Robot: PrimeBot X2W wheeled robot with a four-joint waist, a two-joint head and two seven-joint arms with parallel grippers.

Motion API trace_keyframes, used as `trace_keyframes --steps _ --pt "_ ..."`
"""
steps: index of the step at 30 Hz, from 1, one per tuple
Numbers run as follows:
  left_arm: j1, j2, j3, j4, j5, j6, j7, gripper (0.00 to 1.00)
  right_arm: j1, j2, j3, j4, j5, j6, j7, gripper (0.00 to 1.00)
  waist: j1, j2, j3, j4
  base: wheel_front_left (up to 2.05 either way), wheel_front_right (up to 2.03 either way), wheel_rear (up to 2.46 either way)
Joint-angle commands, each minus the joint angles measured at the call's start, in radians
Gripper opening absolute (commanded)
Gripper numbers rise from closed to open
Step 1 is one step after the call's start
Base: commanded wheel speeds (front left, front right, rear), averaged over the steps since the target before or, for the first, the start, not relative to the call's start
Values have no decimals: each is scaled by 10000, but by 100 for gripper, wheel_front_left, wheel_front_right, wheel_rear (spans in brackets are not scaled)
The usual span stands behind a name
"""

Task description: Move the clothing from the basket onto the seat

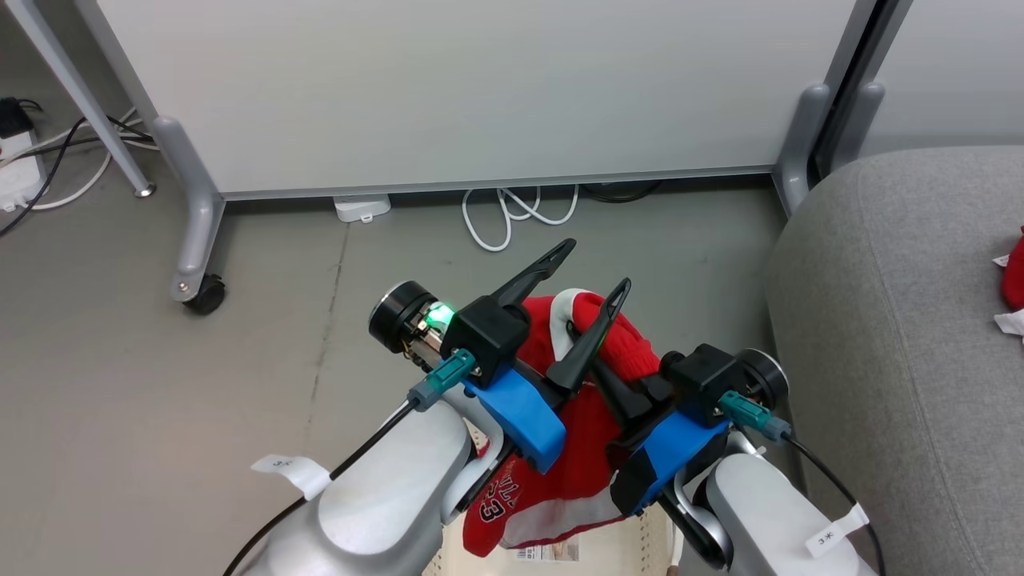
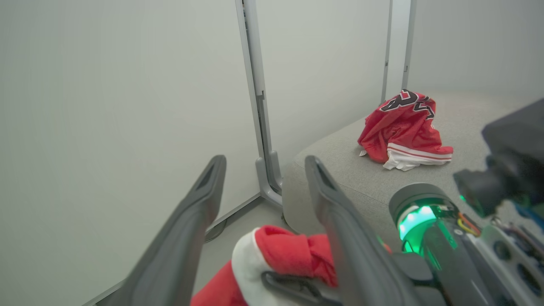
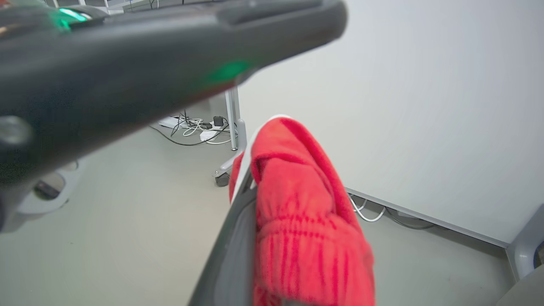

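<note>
A red garment of the clothing (image 1: 572,448) with white trim hangs bunched above the basket (image 1: 652,540), whose cream perforated wall peeks out at the bottom edge. My right gripper (image 1: 604,372) is shut on its upper folds, and the cloth (image 3: 306,212) drapes over its fingers. My left gripper (image 1: 596,268) stands open, its two fingers on either side of the top of the bunch (image 2: 289,255) without pinching it. The grey seat (image 1: 880,320) is at the right, with another red garment (image 2: 403,127) lying crumpled on it.
A white partition panel (image 1: 480,88) on grey castor feet (image 1: 204,292) stands just ahead. White cables (image 1: 520,212) lie on the floor beneath it. A power strip (image 1: 20,168) with cords sits at the far left. Grey floor lies between the basket and the panel.
</note>
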Motion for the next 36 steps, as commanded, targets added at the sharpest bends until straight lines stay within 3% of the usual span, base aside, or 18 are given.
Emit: trace_keyframes --steps 1,18,36 --pt "-100 55 22 -26 46 59 -34 100 88 -29 -5 -62 22 5 -7 0 0 -1 8 -19 0 0 0" --pt "43 158 -57 -16 15 123 -74 100 423 -316 -648 -390 -78 5 -7 0 0 -1 300 -761 0 0 0" --pt "-144 149 -223 -122 173 184 -83 100 1050 -607 -2546 -1338 -344 5 -7 0 0 -1 896 -1968 0 0 0"
